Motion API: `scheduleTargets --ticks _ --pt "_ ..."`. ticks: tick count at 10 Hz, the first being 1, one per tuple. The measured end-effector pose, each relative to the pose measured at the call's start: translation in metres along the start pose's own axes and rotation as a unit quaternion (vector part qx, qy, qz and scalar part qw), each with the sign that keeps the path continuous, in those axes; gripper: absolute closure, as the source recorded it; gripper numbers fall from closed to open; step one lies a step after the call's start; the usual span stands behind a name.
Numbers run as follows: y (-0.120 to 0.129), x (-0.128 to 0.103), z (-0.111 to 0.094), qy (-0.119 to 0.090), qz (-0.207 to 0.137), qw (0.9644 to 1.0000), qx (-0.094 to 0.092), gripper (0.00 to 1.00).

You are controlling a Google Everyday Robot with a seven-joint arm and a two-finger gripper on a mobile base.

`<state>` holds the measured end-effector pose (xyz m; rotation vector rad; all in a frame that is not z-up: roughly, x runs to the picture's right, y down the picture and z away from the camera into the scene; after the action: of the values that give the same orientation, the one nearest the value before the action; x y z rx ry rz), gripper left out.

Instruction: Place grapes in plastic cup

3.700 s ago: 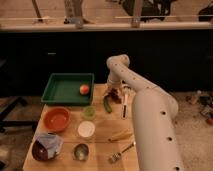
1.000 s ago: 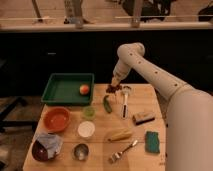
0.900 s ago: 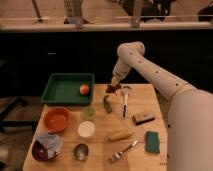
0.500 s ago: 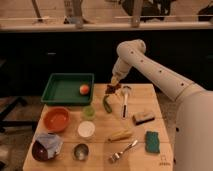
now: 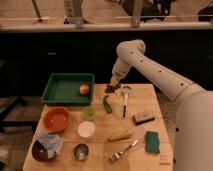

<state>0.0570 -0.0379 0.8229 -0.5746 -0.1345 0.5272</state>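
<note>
Gripper (image 5: 115, 84) is clamping the grapes (image 5: 109, 89), and we're hovering near the back edge of the wooden table (image 5: 155, 100), beside the green tray (image 5: 62, 91); dark cabinets (image 5: 50, 55) are running behind.

Three cups on the counter (image 5: 150, 95): lime cup (image 5: 89, 112), white cup (image 5: 86, 129), metal cup (image 5: 80, 151). Two bowls: orange bowl (image 5: 56, 119), dark bowl (image 5: 37, 151). One tray (image 5: 60, 87), one fruit (image 5: 84, 89) in it. One ladle (image 5: 125, 100), one fork (image 5: 123, 150), one sponge (image 5: 152, 141), one pepper (image 5: 107, 104). One pincer (image 5: 116, 85), at the counter's back edge just right of the tray, clamped on one bunch of grapes (image 5: 110, 89).
</note>
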Motion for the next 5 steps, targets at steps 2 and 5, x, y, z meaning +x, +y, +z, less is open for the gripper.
scheduleTargets --ticks 2,5 --pt "0.018 -0.013 -0.005 -0.007 -0.032 0.9995 0.001 1.0" --pt "0.054 -0.04 -0.013 -0.002 -0.099 0.995 0.013 1.0"
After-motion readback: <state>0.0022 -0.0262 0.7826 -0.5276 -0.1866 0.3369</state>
